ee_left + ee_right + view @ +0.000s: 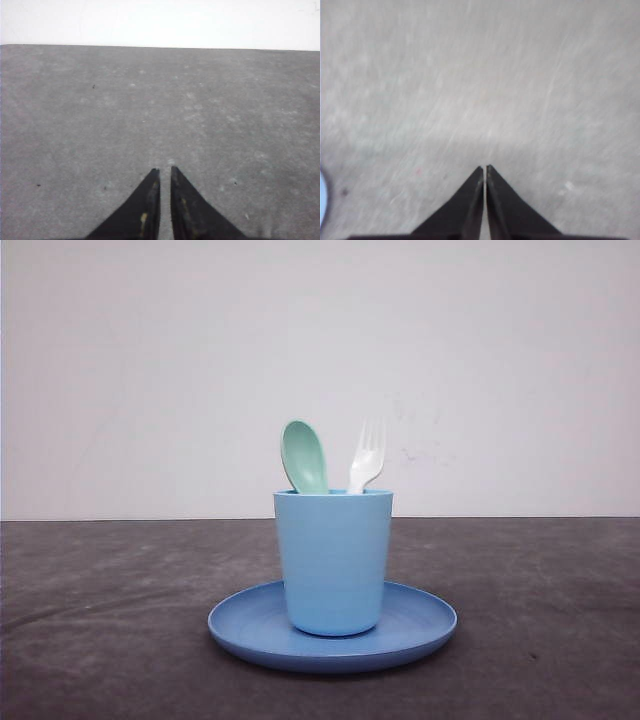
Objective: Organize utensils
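Spoon (304,456) and fork (367,456) standing upright in the cup (333,560) on the plate (425,625), well apart from both claws. Left gripper (164,172) and right gripper (485,168) pinched closed, empty, over bare table (100,115). Best opened wide before approaching a handle from above, lifting straight up to avoid tipping the cup.

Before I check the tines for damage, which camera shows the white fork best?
The front view: the fork stands tines-up in the light blue cup, beside the green spoon. The left wrist and right wrist views show bare tabletop ahead of each gripper, so they don't help.
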`<state>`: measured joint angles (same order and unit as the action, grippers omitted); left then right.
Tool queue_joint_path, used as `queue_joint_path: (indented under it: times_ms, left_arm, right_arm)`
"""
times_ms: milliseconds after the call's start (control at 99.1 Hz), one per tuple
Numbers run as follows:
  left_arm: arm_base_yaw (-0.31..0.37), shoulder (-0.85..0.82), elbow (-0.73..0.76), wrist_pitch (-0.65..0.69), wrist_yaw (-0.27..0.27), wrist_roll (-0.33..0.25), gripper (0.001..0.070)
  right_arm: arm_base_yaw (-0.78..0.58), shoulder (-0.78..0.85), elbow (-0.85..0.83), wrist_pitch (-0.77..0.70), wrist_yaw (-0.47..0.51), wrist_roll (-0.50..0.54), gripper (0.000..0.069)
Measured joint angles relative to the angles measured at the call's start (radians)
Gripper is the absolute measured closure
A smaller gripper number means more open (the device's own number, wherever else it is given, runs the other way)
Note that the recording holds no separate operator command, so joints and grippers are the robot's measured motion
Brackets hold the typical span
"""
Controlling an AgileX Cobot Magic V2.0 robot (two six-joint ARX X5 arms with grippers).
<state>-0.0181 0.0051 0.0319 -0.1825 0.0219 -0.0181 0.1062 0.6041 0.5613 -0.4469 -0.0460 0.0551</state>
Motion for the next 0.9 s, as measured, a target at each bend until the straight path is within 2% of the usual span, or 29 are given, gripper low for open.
queue_joint_path:
  times_ms: [293,454,605,898]
  left_arm:
    - [0.000,0.000,0.000,0.000,0.000,0.000,0.0697]
    - [0.000,0.000,0.000,0.000,0.000,0.000,0.0697]
    - [0.000,0.000,0.000,0.000,0.000,0.000,0.0697]
    - [0.000,0.000,0.000,0.000,0.000,0.000,0.0697]
  right_arm:
    - [-0.024,-0.381,-0.287,0.074,-0.006,-0.006,0.0683]
    - [-0.025,-0.534,-0.394,0.092,-0.006,-0.006,0.0683]
    - [-0.025,-0.600,-0.473,0.173,-0.006,-0.006,0.0683]
    - [-0.025,-0.600,-0.541,0.264,-0.002,-0.006,0.0683]
